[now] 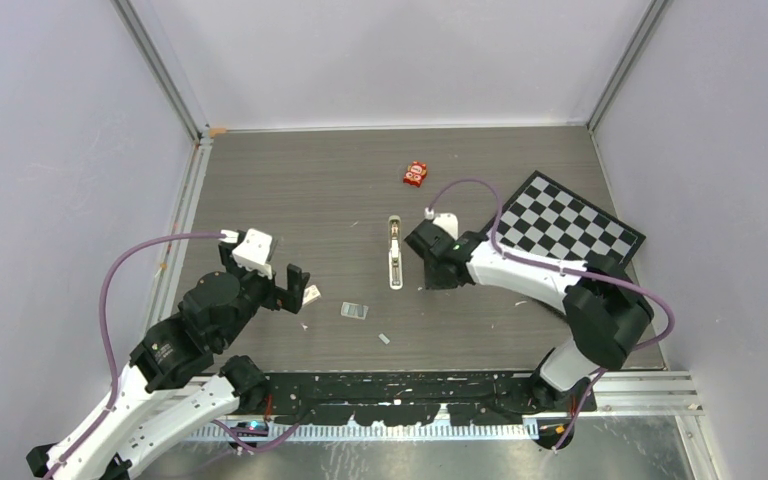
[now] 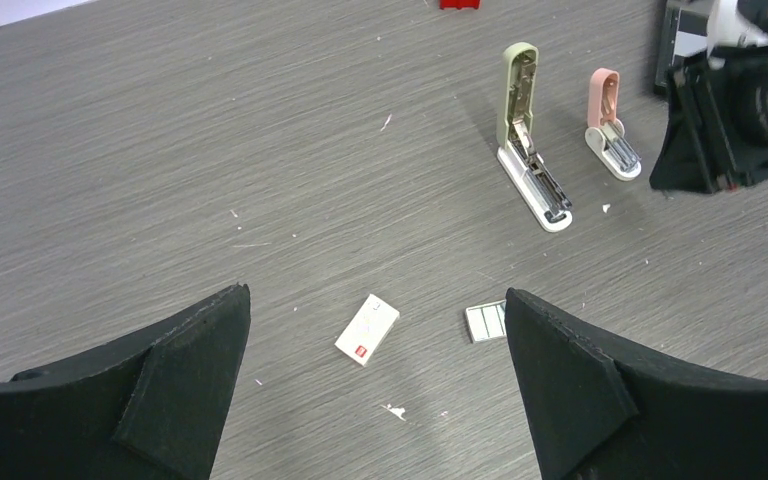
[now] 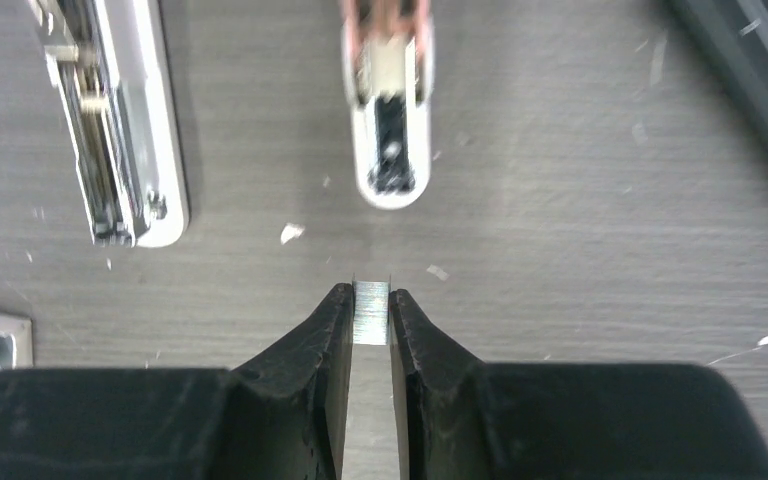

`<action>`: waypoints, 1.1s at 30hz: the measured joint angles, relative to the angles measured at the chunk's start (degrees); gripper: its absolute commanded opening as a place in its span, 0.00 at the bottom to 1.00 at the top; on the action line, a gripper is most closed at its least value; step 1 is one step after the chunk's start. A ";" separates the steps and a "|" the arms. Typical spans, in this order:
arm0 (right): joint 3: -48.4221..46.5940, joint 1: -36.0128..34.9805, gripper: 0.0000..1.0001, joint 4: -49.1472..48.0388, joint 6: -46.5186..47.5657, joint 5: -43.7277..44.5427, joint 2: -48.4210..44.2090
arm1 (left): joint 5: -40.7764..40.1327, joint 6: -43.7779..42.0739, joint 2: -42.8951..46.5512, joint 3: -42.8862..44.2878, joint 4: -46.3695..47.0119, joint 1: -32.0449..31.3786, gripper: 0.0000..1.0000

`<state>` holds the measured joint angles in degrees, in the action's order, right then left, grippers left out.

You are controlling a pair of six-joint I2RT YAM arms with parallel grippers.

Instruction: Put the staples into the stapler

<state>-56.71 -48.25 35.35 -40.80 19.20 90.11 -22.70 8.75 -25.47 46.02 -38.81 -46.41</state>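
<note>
While both my arms hang over the grey table (image 1: 290,180), right gripper (image 3: 370,300): fingers pressed in on a small silvery strip of staples (image 3: 371,312), pinched between the tips.
Stapler (image 3: 125,130): at 10 o'clock from my right fingertips in the right wrist view, lying on the table, hinged open with its metal channel showing, apart from the staples.
Pink stapler (image 3: 390,120): at 12 o'clock from the same fingertips, also open, just beside the stapler.
Left gripper (image 2: 375,295): fingers spread wide apart, above the table.
White box (image 2: 367,329): flat on the table, seen between my left fingers in the left wrist view.
Staple block (image 2: 485,320): flat and silvery, at 3 o'clock from the white box, near it.
Red packet (image 1: 415,173): at 12 o'clock from the stapler in the top view, well apart.
Checkerboard (image 1: 565,225): at 3 o'clock from the stapler, by the table's right edge.
</note>
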 measured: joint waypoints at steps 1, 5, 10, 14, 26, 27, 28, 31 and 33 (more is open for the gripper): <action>-0.37 1.44 0.24 -0.13 1.33 -0.28 -0.28 | -0.11 0.00 0.00 0.00 0.00 0.00 1.00; -1.86 6.62 0.24 -0.83 6.75 -1.44 -0.72 | -0.28 0.00 0.00 0.00 0.00 0.00 1.00; -3.80 11.30 0.24 -1.16 11.65 -3.06 -0.44 | -0.59 -0.02 -0.24 -0.02 0.00 0.00 1.00; -5.07 12.33 0.24 -2.01 13.79 -4.35 0.94 | -0.98 -0.07 -0.74 -0.04 -0.02 0.00 1.00; -5.68 12.33 0.25 -3.10 15.65 -8.39 3.80 | -1.77 -0.33 -1.29 -0.11 -0.02 0.00 1.00; -5.75 12.33 0.25 -3.41 15.65 -8.52 3.82 | -1.77 -0.37 -1.31 -0.11 -0.02 0.00 1.00; -5.77 12.33 0.25 -3.80 15.65 -8.68 3.91 | -1.79 -0.39 -1.29 -0.11 -0.02 0.00 1.00; -5.84 12.33 0.25 -4.57 15.63 -9.07 4.46 | -1.79 -0.44 -1.31 -0.11 -0.02 0.00 1.00; -5.84 12.33 0.25 -4.92 15.58 -9.35 4.96 | -1.77 -0.46 -1.31 -0.11 -0.02 0.00 1.00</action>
<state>-62.54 -35.92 30.44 -25.21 9.85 95.07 -24.47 8.29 -26.79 45.91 -38.83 -46.41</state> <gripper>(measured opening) 0.251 0.996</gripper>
